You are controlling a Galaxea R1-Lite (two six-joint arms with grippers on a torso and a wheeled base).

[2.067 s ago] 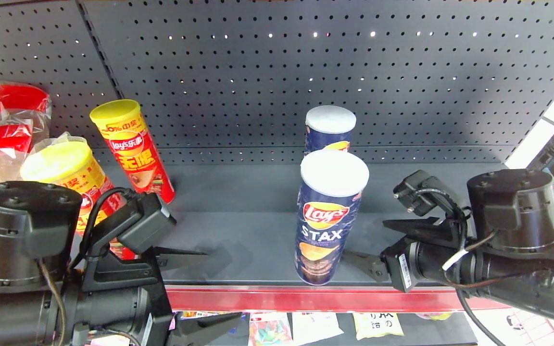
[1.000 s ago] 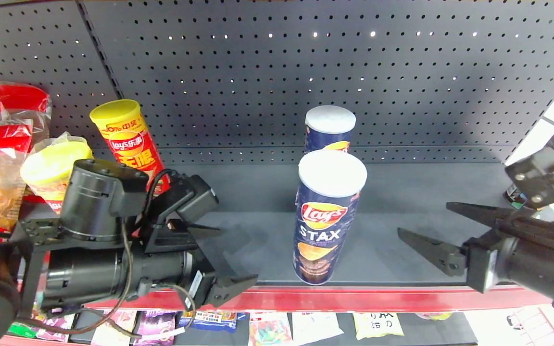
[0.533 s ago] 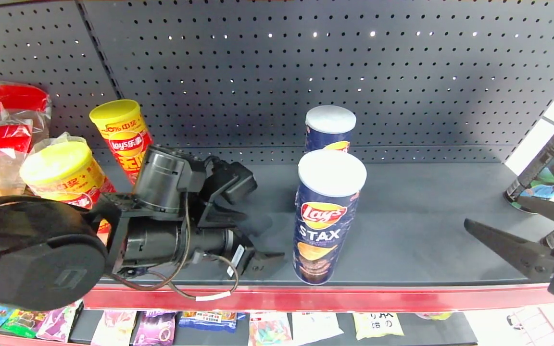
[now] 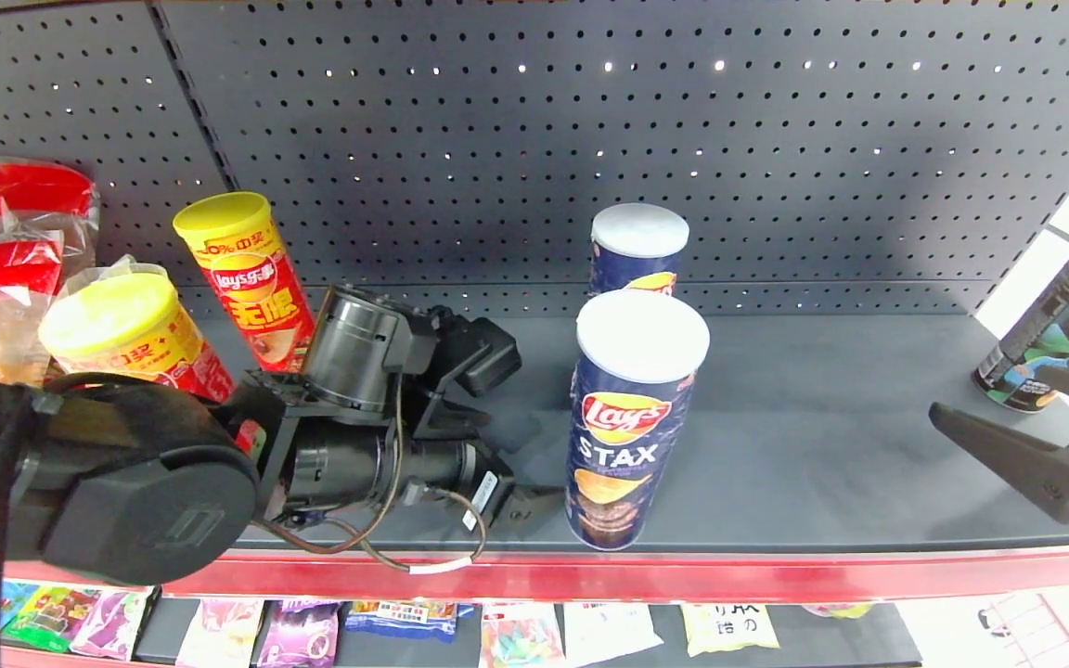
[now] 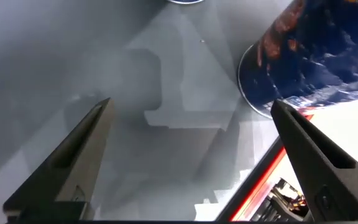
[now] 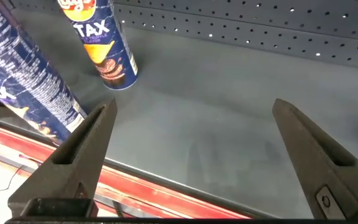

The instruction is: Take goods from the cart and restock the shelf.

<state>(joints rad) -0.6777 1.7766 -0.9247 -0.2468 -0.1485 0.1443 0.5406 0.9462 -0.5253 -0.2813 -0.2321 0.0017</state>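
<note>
Left wrist view puts our left hand (image 5: pixel 191 102), spread wide, just beside the upright blue can (image 5: pixel 309 53) at the front edge of the shelf (image 5: pixel 166 162); our right hand (image 4: pixel 989 391), also wide, sits farther off

Left arm (image 4: pixel 108 492) reaches in low from the left, wrist roughly level. Left gripper (image 5: pixel 191 106): jaws spread wide. Right gripper (image 4: pixel 991 393) at far right, pointing left, jaws spread wide.
</note>
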